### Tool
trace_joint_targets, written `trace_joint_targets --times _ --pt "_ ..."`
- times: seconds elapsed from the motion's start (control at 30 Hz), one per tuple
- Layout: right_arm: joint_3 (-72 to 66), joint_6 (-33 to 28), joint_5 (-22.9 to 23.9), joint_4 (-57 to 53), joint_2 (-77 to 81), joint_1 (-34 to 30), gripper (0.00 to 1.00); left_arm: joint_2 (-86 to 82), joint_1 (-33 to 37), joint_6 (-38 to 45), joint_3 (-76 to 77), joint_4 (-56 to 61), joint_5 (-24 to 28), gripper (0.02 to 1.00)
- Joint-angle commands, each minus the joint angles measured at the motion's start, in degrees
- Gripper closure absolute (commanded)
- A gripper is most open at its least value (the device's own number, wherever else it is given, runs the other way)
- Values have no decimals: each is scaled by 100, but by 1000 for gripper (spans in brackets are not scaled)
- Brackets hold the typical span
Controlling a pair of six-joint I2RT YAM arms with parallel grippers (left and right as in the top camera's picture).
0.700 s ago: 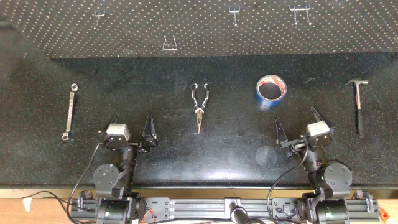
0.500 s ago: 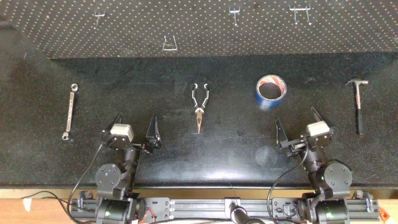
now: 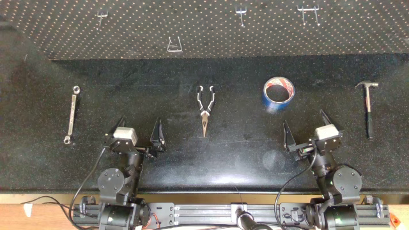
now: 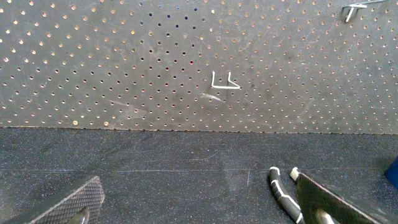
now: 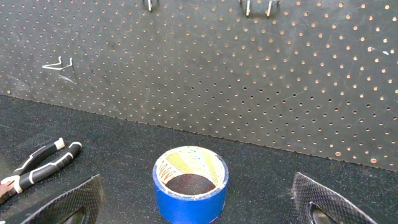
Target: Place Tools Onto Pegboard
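Nothing is hung yet — the wrench [image 3: 71, 115], pliers [image 3: 204, 110], tape [image 3: 278, 93] and hammer [image 3: 367, 108] all lie on the table [image 3: 243, 156], below the pegboard [image 3: 204, 29] with its bare hooks [image 3: 240, 13]. The left end effector [image 3: 137, 131] and right end effector [image 3: 305, 129] hover near their bases, fingers spread, holding nothing. The step in hand looks like the first pick (the tape sits squarely ahead of the right one) — next comes a reach forward and down to straddle a tool.
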Motion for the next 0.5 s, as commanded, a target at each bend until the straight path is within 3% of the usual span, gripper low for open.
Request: trace_joint_targets --times 0.03,0.4,0.5 --pt "-13 -57 11 -37 -63 44 16 -46 -20 50 -13 -28 4 23" --pt "-13 -57 9 -37 -61 44 16 -42 -20 55 -13 -20 2 23" --pt "-13 -57 9 -37 -63 44 16 514 -20 822 269 13 2 23"
